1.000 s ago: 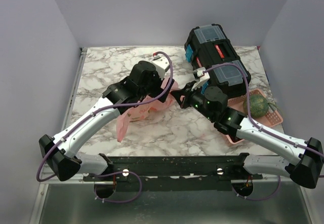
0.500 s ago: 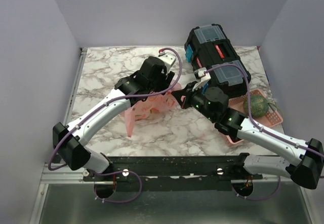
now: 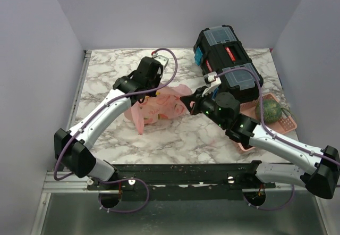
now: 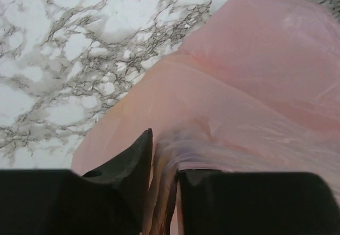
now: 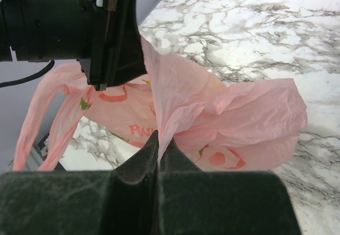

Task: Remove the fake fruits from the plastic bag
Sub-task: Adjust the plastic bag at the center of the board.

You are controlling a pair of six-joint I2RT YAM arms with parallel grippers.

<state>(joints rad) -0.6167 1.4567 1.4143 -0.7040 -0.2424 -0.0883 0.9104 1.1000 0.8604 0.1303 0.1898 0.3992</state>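
Observation:
The pink plastic bag (image 3: pixel 164 107) hangs crumpled between my two grippers over the marble table (image 3: pixel 106 70). My left gripper (image 3: pixel 142 94) is shut on the bag's left side. In the left wrist view, bunched pink film (image 4: pixel 255 86) is pinched between its jaws (image 4: pixel 164 174). At the bag's right edge, my right gripper (image 3: pixel 186 101) is shut on a fold of film (image 5: pixel 239 112), its jaws (image 5: pixel 159 144) pressed together. The fake fruits are hidden; only red and green print and some yellow show through the film.
A black toolbox (image 3: pixel 228 59) with blue latches lies at the back right. A rigid pink basket (image 3: pixel 287 122) holding a green netted melon (image 3: pixel 269 109) stands at the right edge. Purple walls close in the table on three sides.
My left gripper swung from above the bag's far edge down to its left side and closed on the film. The bag is still in about the same place. The right gripper kept its hold.

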